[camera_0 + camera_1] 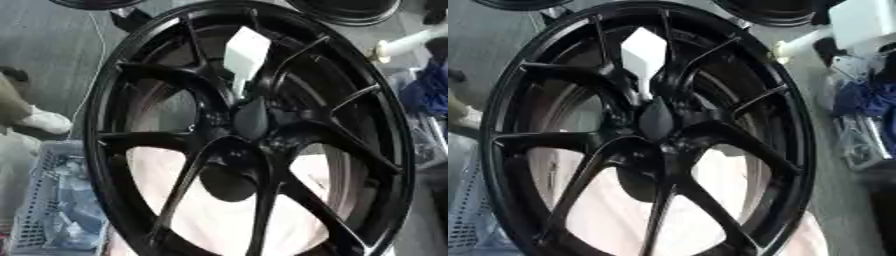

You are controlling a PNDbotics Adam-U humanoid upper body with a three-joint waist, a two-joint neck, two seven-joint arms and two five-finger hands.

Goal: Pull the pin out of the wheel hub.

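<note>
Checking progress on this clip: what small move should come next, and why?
Probably bring a robot hand up to the centre of the wheel hub: no hand shows in either view, the wheel fills the picture, and I cannot make out the pin itself.

Grey floor (52, 45), pale crate (39, 200)

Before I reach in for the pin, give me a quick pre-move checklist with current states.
1. Wheel in view, lying flat, seen from above: ok.
2. Centre of hub visible between the spokes: ok.
3. Pin identified: cannot tell; only a dark shape at the hub centre.
4. Left and right hands in view: not ok; neither shows.
5. White object in front of the upper spokes: cannot tell what it is.
6. Blue crate sits beside the rim at lower left: ok.
</note>
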